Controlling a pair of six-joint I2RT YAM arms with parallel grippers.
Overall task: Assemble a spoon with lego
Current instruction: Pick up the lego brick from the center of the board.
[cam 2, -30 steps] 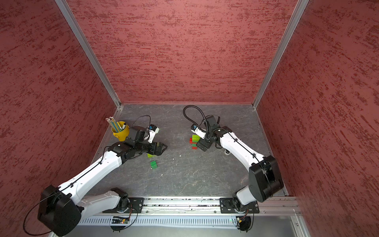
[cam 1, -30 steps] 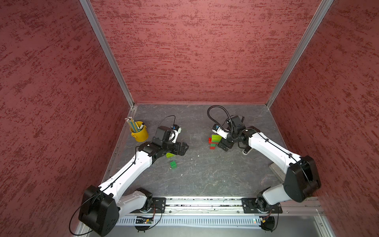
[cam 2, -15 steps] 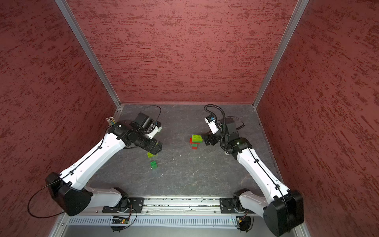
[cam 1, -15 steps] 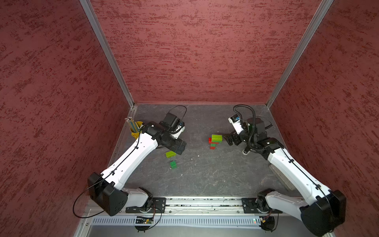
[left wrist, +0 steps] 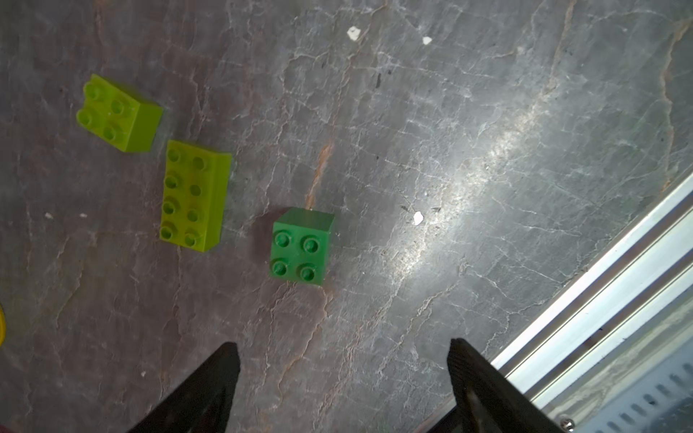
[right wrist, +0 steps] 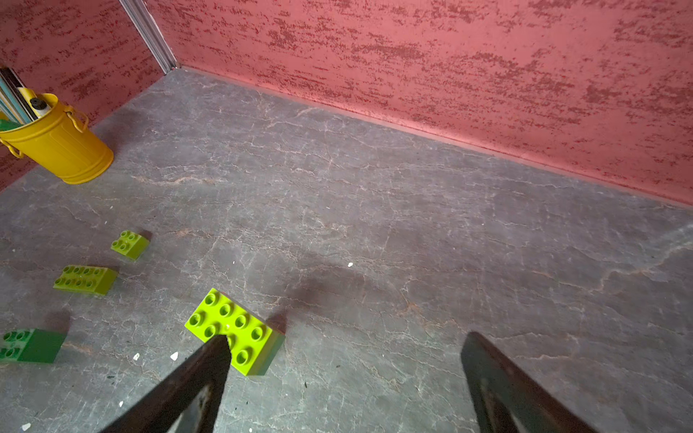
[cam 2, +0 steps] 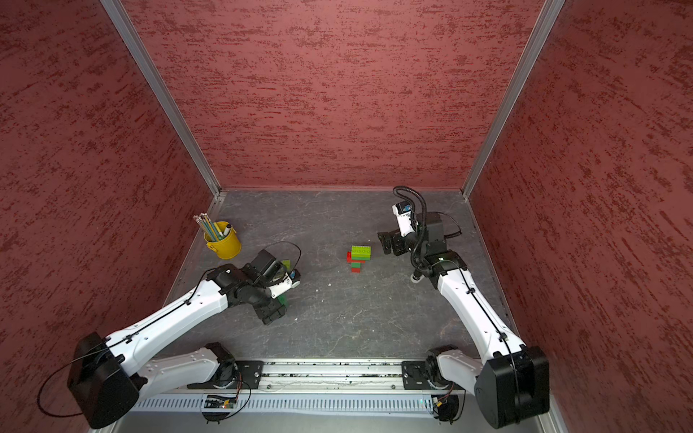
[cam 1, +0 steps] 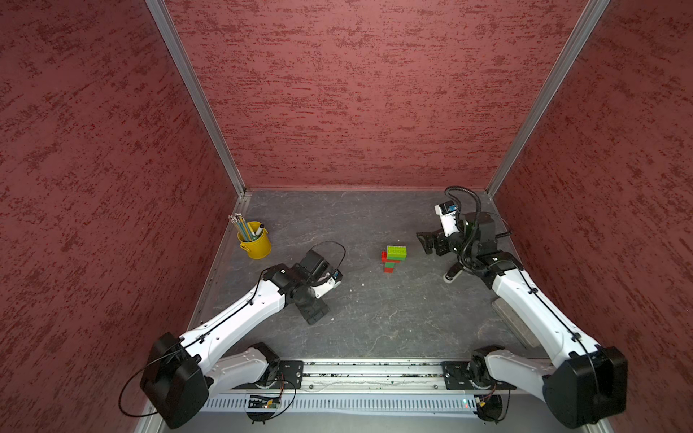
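Observation:
The partly built spoon (cam 1: 393,257) stands mid-table in both top views: a lime oblong brick (right wrist: 234,330) on top, red and green bricks below it. My right gripper (right wrist: 347,343) hangs open just right of it, the fingertips clear of the build, nothing between the fingers. Loose lego lies left of centre: a dark green square brick (left wrist: 302,247), a lime oblong brick (left wrist: 195,195) and a lime square brick (left wrist: 118,112). My left gripper (left wrist: 343,350) is open above the table, a little short of the dark green brick. My left arm hides most of these bricks in a top view (cam 1: 300,288).
A yellow cup (cam 1: 255,243) of pencils stands at the back left by the wall. The metal rail (cam 1: 375,369) runs along the front edge. A grey pad (cam 1: 515,322) lies at the right, and a small white-tipped object (cam 1: 451,274) lies under my right arm.
My left arm swung forward and down over the loose bricks, uncovering the yellow cup. My right arm drew back to the right, away from the build.

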